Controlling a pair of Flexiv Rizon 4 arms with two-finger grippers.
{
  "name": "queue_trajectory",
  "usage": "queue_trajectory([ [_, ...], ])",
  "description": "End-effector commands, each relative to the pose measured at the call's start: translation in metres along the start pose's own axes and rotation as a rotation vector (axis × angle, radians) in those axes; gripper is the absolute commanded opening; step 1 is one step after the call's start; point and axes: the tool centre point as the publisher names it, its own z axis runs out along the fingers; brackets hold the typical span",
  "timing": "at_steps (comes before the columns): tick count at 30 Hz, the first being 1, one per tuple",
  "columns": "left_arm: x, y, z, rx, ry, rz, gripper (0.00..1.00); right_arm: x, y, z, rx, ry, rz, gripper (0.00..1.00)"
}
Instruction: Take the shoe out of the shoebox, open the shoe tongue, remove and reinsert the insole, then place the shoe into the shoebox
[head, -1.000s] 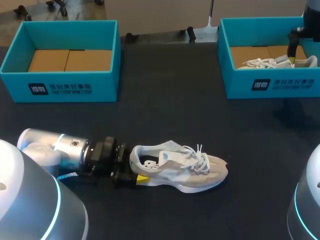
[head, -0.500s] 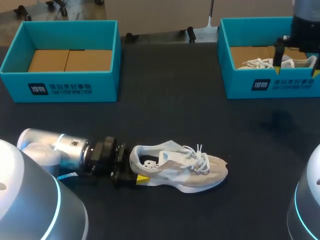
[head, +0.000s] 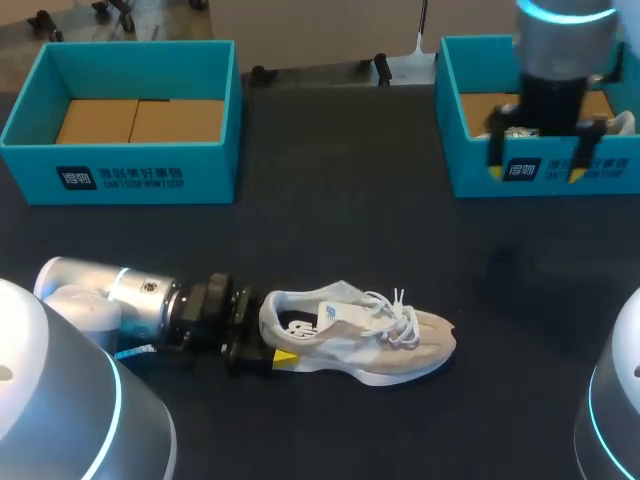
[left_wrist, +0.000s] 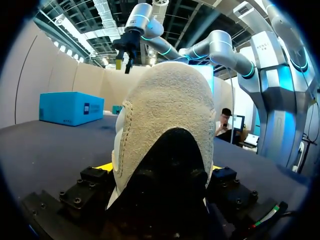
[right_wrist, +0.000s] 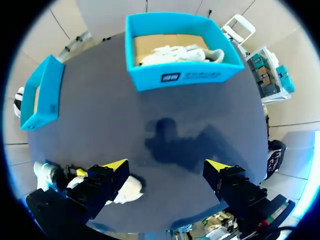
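Holding the shoe (head: 372, 340) by its heel, the left gripper (head: 270, 340) lies at the lower middle of the head view, its fingers pressed to both sides of the heel on the dark table (head: 330, 230). At upper right the right gripper (head: 536, 172) hangs over the front wall of the right-hand shoebox (head: 465, 170), jaws wide apart and holding nothing. The left-hand shoebox (head: 120, 175) sits at upper left.

From the left wrist, the heel fills the centre, wedged between the fingers, a sliver of yellow showing on either side.

From the right wrist, the spread yellow tips frame bare table. A second shoe (right_wrist: 175, 52) lies inside the right-hand shoebox at the top, and the clamped shoe shows at lower left.

That makes two shoeboxes, two shoes and two grippers. The shoe is out of its box, so opening the tongue looks to be the step in hand. This probably calls for the free right gripper to come across to the laces while the left steadies the heel.
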Motion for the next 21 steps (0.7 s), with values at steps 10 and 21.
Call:
queue_trajectory([
  [10, 0.0, 0.005, -0.002, 0.001, -0.006, 0.0, 0.0, 0.018, -0.03, -0.009, 0.0, 0.034, 0.009, 1.0],
  [21, 0.0, 0.005, -0.002, 0.001, -0.006, 0.0, 0.0, 0.102, -0.096, -0.008, -0.031, 0.006, 0.016, 1.0],
])
